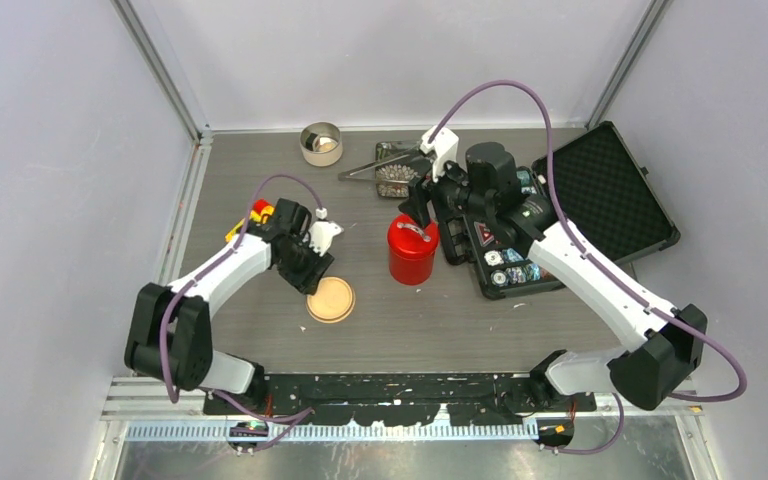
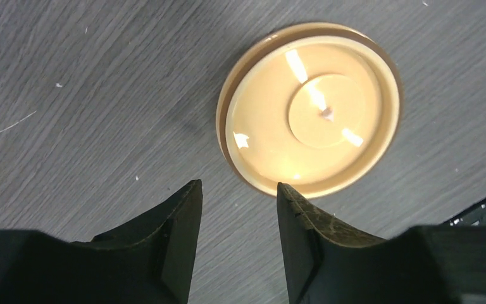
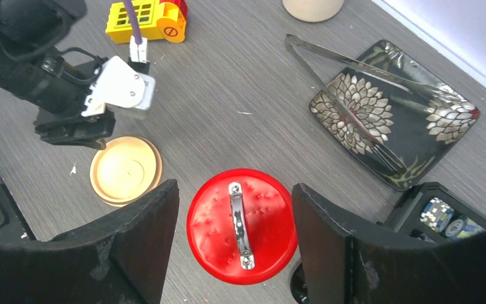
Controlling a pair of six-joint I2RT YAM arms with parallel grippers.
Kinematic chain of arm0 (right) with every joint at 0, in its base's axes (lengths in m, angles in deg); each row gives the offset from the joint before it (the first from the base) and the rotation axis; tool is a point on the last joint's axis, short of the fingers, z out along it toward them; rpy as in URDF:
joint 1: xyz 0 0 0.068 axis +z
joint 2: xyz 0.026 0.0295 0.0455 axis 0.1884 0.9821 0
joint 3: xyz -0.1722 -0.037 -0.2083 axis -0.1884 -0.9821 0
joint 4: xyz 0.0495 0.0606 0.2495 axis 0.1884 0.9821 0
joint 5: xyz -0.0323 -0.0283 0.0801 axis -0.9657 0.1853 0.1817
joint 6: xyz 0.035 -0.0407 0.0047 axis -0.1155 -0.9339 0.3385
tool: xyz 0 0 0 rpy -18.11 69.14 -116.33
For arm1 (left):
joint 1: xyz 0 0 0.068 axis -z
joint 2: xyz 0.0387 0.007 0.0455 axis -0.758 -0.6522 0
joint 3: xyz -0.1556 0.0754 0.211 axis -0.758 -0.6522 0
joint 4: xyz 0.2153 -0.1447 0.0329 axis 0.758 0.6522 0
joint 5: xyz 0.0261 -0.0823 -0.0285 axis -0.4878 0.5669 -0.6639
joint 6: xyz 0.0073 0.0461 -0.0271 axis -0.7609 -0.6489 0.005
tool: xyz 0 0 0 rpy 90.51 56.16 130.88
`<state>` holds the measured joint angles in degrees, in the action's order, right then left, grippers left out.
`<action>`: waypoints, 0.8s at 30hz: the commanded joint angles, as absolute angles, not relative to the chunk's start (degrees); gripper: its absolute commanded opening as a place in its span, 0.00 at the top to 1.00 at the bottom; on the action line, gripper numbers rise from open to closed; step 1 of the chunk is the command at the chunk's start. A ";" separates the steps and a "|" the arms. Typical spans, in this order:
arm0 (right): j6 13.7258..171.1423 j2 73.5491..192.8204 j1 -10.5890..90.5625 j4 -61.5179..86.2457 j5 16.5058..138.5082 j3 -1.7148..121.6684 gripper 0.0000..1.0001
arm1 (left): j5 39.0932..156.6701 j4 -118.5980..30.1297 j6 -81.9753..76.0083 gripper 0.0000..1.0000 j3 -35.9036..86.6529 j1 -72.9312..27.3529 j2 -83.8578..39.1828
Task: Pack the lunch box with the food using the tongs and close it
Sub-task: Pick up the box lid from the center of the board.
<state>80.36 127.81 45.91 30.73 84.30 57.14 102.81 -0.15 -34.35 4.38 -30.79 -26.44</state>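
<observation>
Well, the left gripper (image 2: pixel 238 187) and right gripper (image 3: pixel 234 187) both hang open-jawed, holding nothing.
The left one sits just short of the beige disc lid (image 2: pixel 310 107), which lies flat with bare grey table (image 1: pixel 430 320) all round its rim. The right one straddles the lidded red canister (image 3: pixel 242 225) from above. The tongs (image 3: pixel 304 48) rest across a patterned plate (image 3: pixel 417 152) behind it. The cream tub (image 1: pixel 321 144) stands by the back edge and the black case (image 1: pixel 610 190) lies close on the right. Pale wall panels (image 1: pixel 60 150) box everything in.

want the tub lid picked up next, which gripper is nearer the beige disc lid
Left. The left gripper hangs at the edge of the beige disc lid, jaws apart; the right gripper is farther off, over the red canister.
</observation>
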 commanded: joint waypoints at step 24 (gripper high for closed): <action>46.16 118.75 49.94 39.52 96.73 51.86 0.21 | 103.15 7.60 -20.80 1.00 20.36 -31.05 -41.82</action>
